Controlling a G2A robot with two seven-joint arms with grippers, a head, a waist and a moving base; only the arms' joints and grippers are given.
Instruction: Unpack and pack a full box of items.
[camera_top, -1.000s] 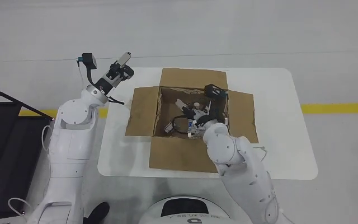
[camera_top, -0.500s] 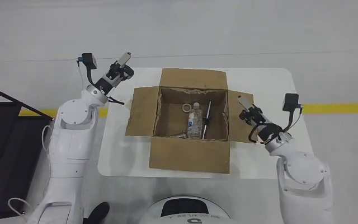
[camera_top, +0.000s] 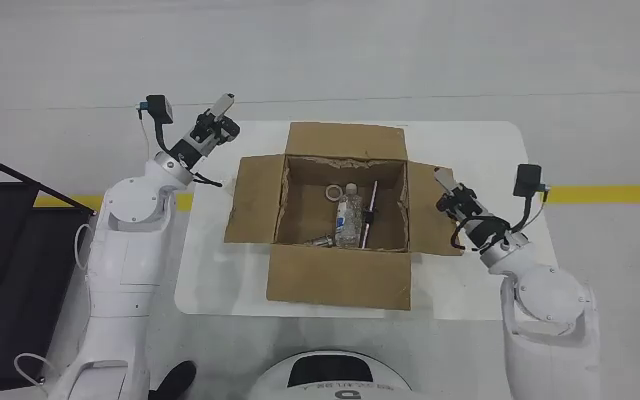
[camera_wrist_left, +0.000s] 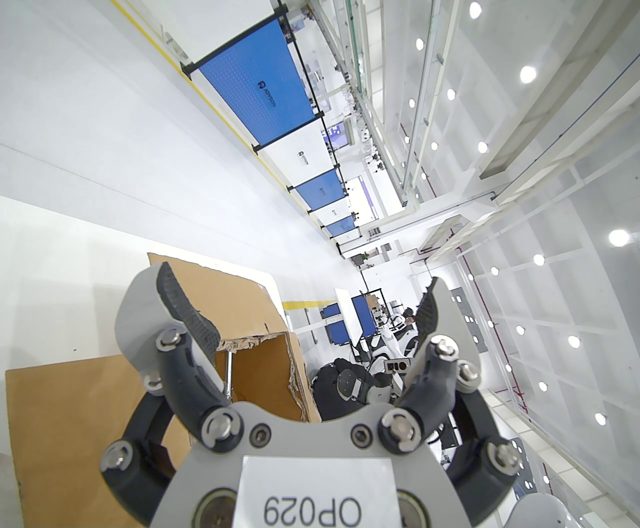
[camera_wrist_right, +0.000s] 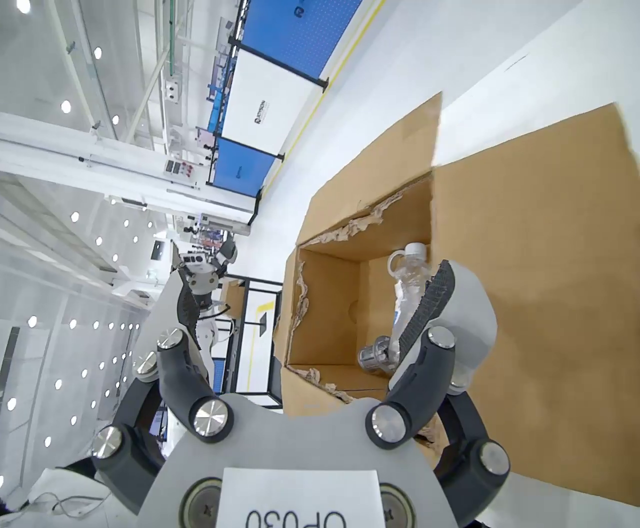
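Observation:
An open cardboard box (camera_top: 345, 265) stands mid-table with its flaps spread. Inside lie a clear plastic bottle (camera_top: 347, 215), a small white ring (camera_top: 330, 193), a thin metal rod (camera_top: 371, 208) and a small metal fitting (camera_top: 322, 240). My left gripper (camera_top: 226, 104) hangs open and empty over the table's far left corner, apart from the box (camera_wrist_left: 75, 400). My right gripper (camera_top: 444, 181) is open and empty above the right flap. In the right wrist view the gripper (camera_wrist_right: 315, 295) faces the box (camera_wrist_right: 525, 225), with the bottle (camera_wrist_right: 407, 280) and the fitting (camera_wrist_right: 372, 356) visible inside.
The white table (camera_top: 500, 200) has bare strips left and right of the box flaps. A black frame (camera_top: 25, 230) stands on the floor beside the table's left side. A yellow floor line (camera_top: 590, 192) runs behind the right arm.
My right arm has pulled out of the box and swung to its right side, ending over the right flap. The left arm has kept still.

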